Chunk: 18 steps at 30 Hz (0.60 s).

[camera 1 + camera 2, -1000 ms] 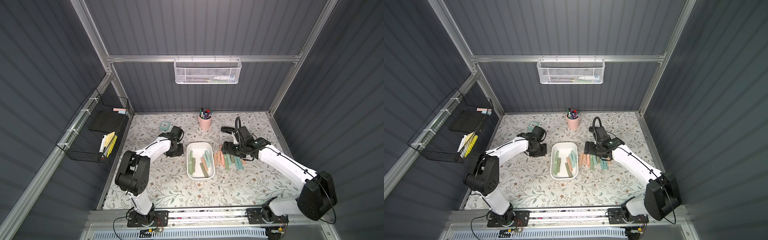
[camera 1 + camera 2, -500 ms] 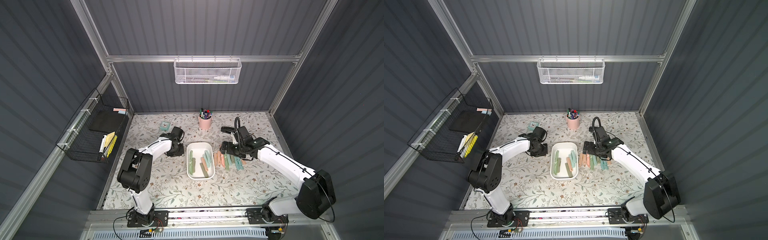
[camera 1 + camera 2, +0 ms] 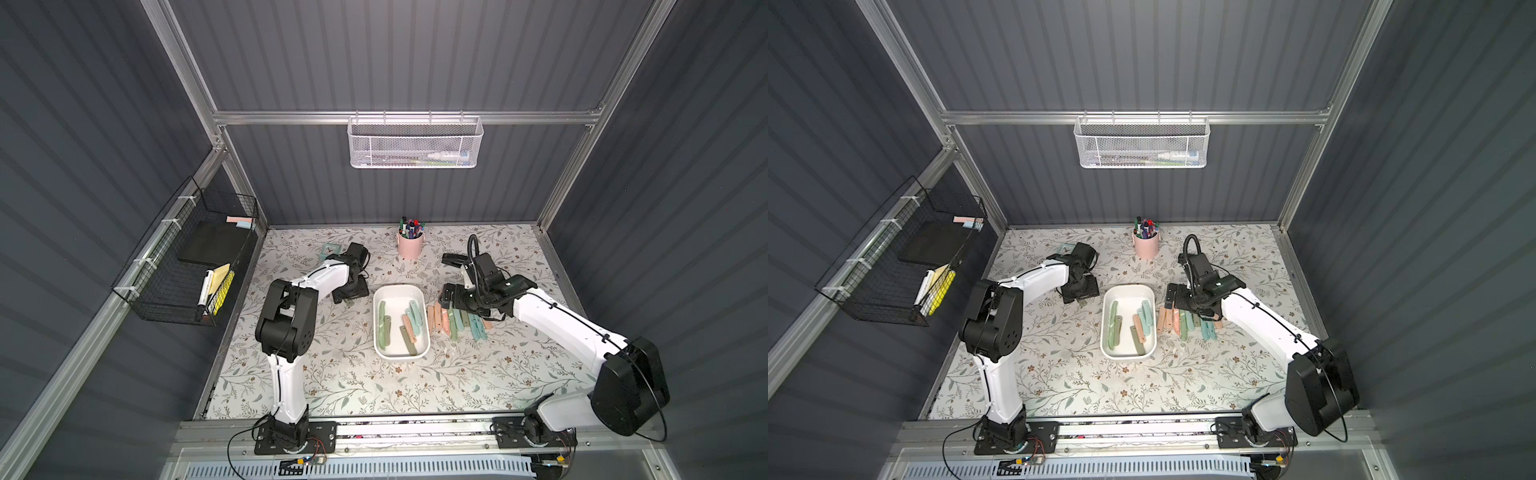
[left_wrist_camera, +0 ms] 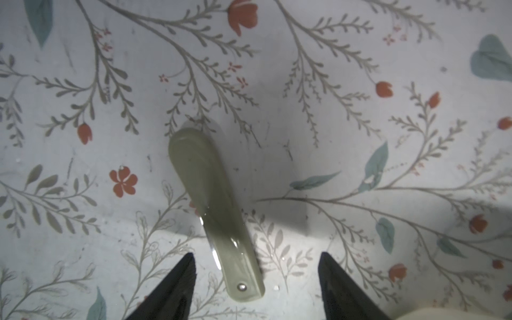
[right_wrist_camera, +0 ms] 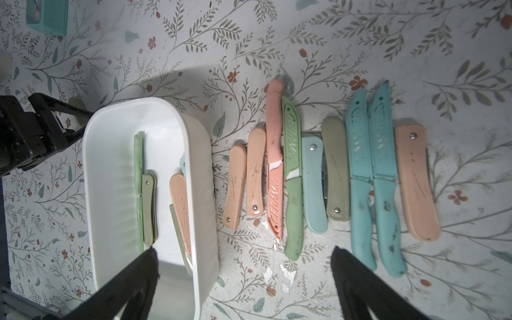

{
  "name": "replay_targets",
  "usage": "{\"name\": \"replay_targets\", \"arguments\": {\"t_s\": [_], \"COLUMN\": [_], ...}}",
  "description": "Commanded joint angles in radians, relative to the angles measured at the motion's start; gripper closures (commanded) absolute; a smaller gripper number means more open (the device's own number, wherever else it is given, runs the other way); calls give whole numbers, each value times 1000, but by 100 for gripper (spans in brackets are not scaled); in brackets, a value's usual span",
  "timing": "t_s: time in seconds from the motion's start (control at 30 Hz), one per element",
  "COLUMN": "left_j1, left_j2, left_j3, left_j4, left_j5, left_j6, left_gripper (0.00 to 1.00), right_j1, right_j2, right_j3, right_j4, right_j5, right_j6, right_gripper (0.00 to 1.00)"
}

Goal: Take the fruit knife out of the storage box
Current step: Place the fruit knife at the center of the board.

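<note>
Currently: olive fruit knife (image 4: pixel 213 210) lies outside storage box (image 3: pixel 397 351), on its left-arm side.
I log left gripper (image 4: pixel 256 254) spread astride it, untouching; right gripper (image 5: pixel 243 248) spread wide; sheaths (image 5: pixel 291 138) on box's right-arm side read "CERAMIC".

Walls (image 3: pixel 415 62): dark grey ribbed panels on three sides.
Rail (image 3: pixel 291 117): aluminium, high across the back wall, joined to aluminium posts.
Counter (image 3: pixel 353 386): pale floral cloth, under the left pincer (image 3: pixel 350 300) and the right pincer (image 3: pixel 448 296).
White mesh basket (image 3: pixel 413 143): on the rail, high beyond both pincers.
Black wire basket (image 3: pixel 183 270): on the side wall, outboard of the left pincer.
Light: even, with soft shadows.
</note>
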Motion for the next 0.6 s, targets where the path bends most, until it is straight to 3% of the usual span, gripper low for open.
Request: {"name": "replay_targets", "arguments": {"t_s": [0.0,0.27,0.43,0.57], "left_j1": [17,39,41,32], "left_j2": [36,93,80,28], "left_j3": [51,61,-2,-126], "left_j4": [-60,-53,-27,2], "left_j5": [-20,38,62,49], "left_j6": [-68,-63,-50,-20], "left_gripper": [29,44,66,70], "right_j1": [4,4,4,4], "right_j2": [-29,-31,-25,-22], "right_j3": [6,-4,0,7], "right_j4": [-25,-21,-18,-19], "right_j5": [25,33,28,32], "right_j6": [0,8,9,11], "right_gripper": [1,1,1,1]}}
